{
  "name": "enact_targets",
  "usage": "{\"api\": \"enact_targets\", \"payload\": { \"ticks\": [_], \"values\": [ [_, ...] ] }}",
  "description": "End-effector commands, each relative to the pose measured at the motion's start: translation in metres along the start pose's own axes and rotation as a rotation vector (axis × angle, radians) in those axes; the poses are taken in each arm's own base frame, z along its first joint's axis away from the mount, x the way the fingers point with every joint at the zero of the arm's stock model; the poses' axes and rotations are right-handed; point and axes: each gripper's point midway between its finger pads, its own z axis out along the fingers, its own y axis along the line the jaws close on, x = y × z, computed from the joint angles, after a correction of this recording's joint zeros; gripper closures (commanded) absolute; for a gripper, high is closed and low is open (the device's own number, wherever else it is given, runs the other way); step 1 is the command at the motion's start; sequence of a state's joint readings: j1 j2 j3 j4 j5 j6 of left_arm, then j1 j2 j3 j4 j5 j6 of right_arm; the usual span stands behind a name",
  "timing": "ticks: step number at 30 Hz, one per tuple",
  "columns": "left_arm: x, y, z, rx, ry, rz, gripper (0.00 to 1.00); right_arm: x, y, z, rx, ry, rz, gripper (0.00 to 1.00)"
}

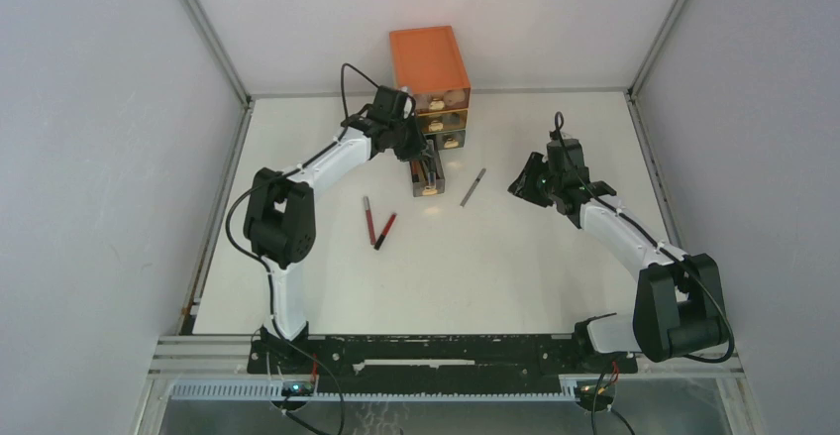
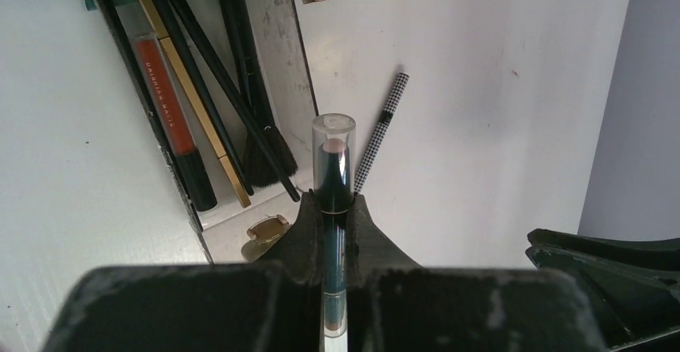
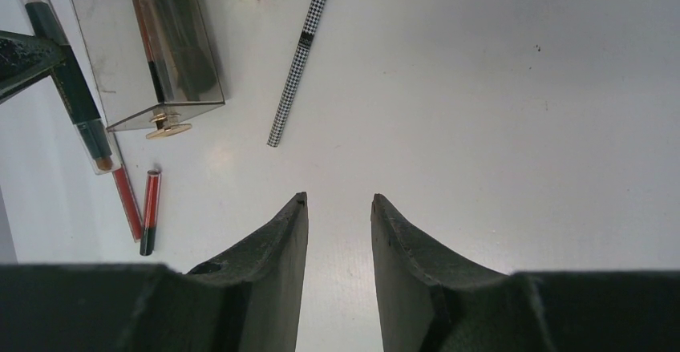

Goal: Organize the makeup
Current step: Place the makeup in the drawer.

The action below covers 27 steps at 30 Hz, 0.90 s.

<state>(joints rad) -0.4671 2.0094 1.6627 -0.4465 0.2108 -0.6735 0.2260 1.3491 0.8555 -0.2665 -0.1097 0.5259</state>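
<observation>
- Plainly, the left fingers (image 2: 298, 236) were clenched on a capped pencil (image 2: 333, 167), whose clear cap stuck out past their tips.
- That pencil hung close to the right wall of the drawer (image 2: 277, 39). Whether it was over the inside or just outside could not be told.
- The drawer stood drawn out in front of the orange chest (image 1: 426, 54). It held black brushes (image 2: 240, 103) and a few long sticks, all lying lengthwise.
- The step in hand looked like putting this pencil into the drawer.
- To do it well, the pencil should be carried clear over the wall and turned to lie along the brushes. It should then be lowered close before letting go, so that it neither bounces out nor lands crosswise.
- The right fingers (image 3: 277, 248) stood released and empty above the bare desk (image 3: 521, 87).
- A checkered pencil (image 3: 297, 63) lay ahead of them, near the drawer's right side but apart from it. It seemed the natural next pick.
- Two red pencils (image 1: 376, 225) lay close together on the desk, left of the drawer's front and away from both arms.
</observation>
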Motion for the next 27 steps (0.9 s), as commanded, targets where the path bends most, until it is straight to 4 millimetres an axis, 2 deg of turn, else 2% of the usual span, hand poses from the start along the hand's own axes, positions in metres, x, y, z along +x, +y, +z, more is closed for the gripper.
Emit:
{"api": "enact_targets", "payload": {
  "ticks": [1,10,16,24,27],
  "values": [
    [-0.019,-0.002,0.002,0.015,-0.043,-0.024,1.00,-0.008,0.000,-0.007,-0.004,-0.036,-0.013,0.58],
    [0.007,-0.003,-0.019,0.063,0.009,-0.024,1.00,-0.006,0.003,-0.002,-0.024,-0.026,0.000,0.58],
    [0.020,0.006,-0.021,0.056,0.039,-0.030,1.00,-0.008,0.004,-0.004,-0.026,-0.034,0.000,0.58],
    [0.001,0.024,-0.028,0.014,-0.061,-0.079,1.00,-0.009,0.004,-0.006,-0.024,-0.037,-0.004,0.58],
    [-0.007,0.022,-0.027,0.017,-0.097,-0.103,1.00,-0.009,0.005,-0.006,-0.028,-0.036,-0.004,0.58]
  ]
}}
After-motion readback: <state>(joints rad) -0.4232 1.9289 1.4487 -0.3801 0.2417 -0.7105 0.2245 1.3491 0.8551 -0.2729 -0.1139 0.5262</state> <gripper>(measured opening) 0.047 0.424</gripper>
